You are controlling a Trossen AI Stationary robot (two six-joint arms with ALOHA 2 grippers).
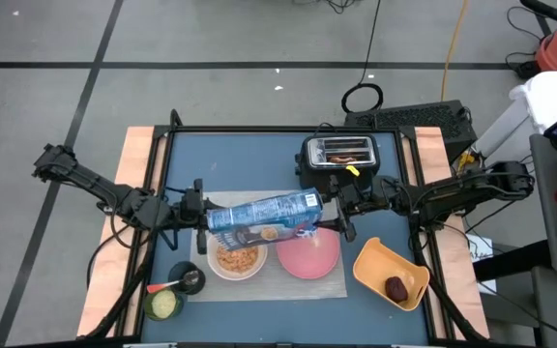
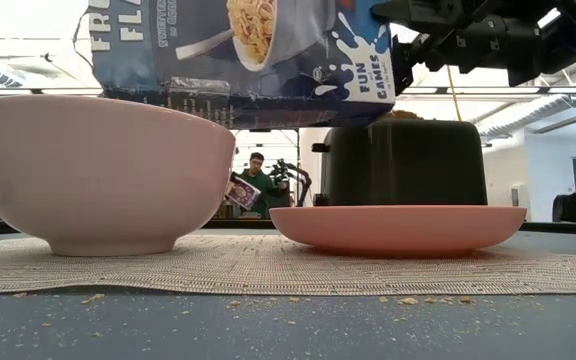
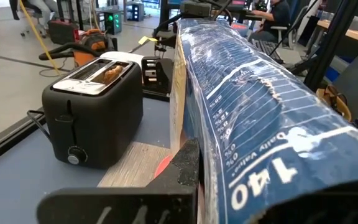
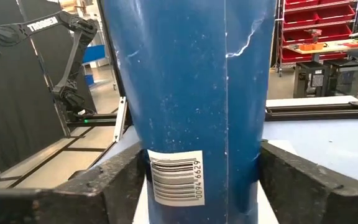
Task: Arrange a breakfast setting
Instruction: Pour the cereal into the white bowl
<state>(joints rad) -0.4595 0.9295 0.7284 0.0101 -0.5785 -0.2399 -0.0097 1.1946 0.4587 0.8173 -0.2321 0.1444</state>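
We see a blue cereal box held lying on its side in the air between the two grippers, over the white bowl and the near edge of the pink plate. The left gripper is clamped on the box's left end; in the left wrist view the box runs straight out from that gripper's dark finger. The right gripper sits at the box's other end. In the right wrist view its two fingers stand on either side of the box, close against the cardboard near the barcode; we cannot tell whether they are pressing or letting go. The bowl, directly under the box toward the left gripper's side, has cereal in it and rests on the grey mat; the plate is beside the bowl on the same mat, below the right gripper. In the low view the bowl and plate sit side by side on the mat, with the box hanging above them and crumbs on the table in front. The black toaster stands just behind the right gripper, with brown toast in its slot. The dark red fruit lies in the yellow-orange dish, on the table off the mat, near the right arm. A spoon lies off the mat's corner, below the left gripper, beside a small cup with greenish contents.
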